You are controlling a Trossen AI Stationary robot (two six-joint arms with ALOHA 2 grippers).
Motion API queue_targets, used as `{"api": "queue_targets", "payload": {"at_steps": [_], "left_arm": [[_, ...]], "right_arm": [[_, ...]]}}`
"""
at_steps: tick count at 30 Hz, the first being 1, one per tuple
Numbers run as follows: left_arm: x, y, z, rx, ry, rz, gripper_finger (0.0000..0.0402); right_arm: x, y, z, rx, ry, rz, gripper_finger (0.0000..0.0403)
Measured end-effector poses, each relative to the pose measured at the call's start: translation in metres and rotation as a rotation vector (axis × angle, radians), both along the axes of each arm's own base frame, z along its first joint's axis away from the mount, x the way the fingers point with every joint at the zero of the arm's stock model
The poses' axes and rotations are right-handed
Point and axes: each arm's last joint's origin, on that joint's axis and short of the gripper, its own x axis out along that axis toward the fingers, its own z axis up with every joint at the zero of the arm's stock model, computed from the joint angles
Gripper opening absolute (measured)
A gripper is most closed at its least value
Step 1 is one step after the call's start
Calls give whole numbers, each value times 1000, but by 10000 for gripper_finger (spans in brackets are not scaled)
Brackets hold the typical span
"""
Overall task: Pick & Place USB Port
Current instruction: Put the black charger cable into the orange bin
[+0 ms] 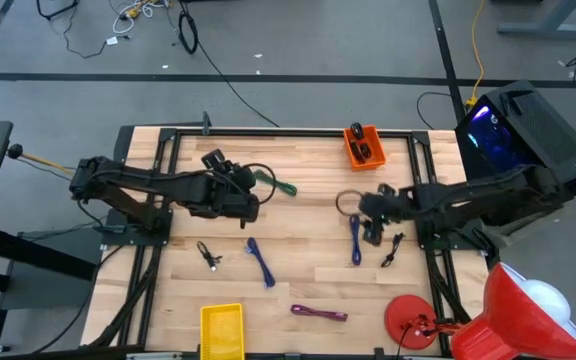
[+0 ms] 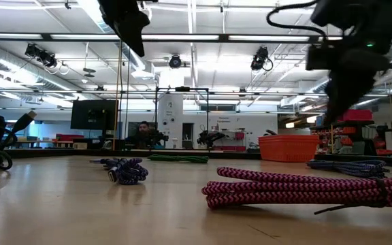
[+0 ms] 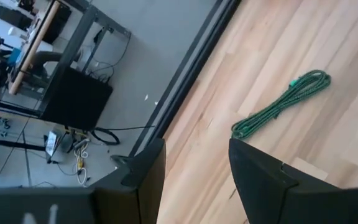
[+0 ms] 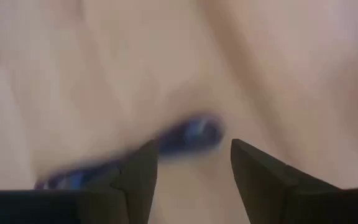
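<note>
Several bundled USB cables lie flat on the wooden table: a green one [image 1: 273, 183] [image 3: 284, 102], a blue one [image 1: 355, 240] [image 4: 188, 135], a second blue one [image 1: 259, 262], a magenta one [image 1: 318, 313] [image 2: 305, 190] and two small black ones [image 1: 208, 255] [image 1: 392, 250]. My left gripper [image 1: 251, 203] [image 3: 194, 149] hangs open above the table, just left of the green cable, with nothing between its fingers. My right gripper [image 1: 369, 226] [image 4: 194, 149] is open, pointing down over the far end of the blue cable, clear of it.
An orange bin [image 1: 364, 145] holding dark items stands at the far edge, right of centre. A yellow bin [image 1: 222, 330] sits at the near edge. A brown loop of cable [image 1: 348, 203] is attached to my right gripper. A red lamp-like object [image 1: 413, 320] is at the near right.
</note>
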Motion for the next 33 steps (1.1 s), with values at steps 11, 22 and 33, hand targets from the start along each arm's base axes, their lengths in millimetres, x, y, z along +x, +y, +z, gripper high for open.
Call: {"api": "queue_targets", "payload": {"at_steps": [11, 22, 33], "left_arm": [[1, -4, 0, -4, -18, -11, 181], [1, -5, 0, -24, -34, -4, 181], [2, -4, 0, -28, -34, -6, 181]], "right_arm": [[-30, 36, -8, 125, 239, -43, 204], [-33, 57, -10, 153, 228, 19, 204], [-39, 80, -41, 134, 523, 226, 204]]}}
